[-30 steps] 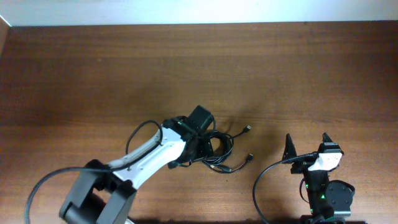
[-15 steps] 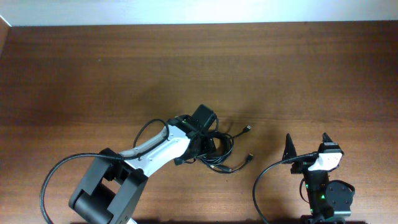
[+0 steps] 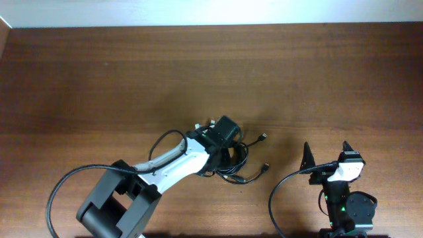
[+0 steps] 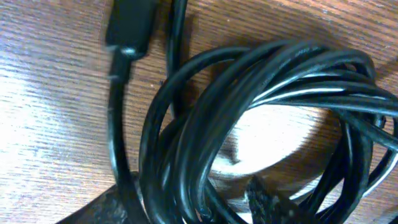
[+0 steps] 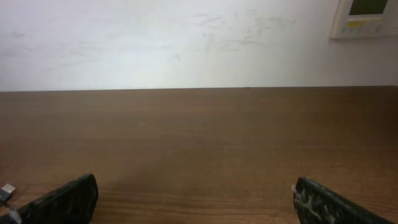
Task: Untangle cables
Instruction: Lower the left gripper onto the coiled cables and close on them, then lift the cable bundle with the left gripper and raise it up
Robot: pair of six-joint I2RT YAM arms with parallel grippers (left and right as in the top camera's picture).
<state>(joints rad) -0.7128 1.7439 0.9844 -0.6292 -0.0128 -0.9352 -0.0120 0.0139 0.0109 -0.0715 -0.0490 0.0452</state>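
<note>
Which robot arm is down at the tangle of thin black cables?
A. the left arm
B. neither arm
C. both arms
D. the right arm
A: in the overhead view the left gripper sits right over the cables, and their loops fill its wrist view. The right gripper stands apart from them with its jaws open.

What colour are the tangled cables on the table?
Black all over, with a slight sheen. The cables show best in the left wrist view.

Cables (image 4: 267, 81) seen glossy black w/ white glints; table (image 3: 132, 73) shown dark brown, wood-grained; wall (image 5: 155, 43) noted off-white; left arm (image 3: 175, 162) white & black.
</note>
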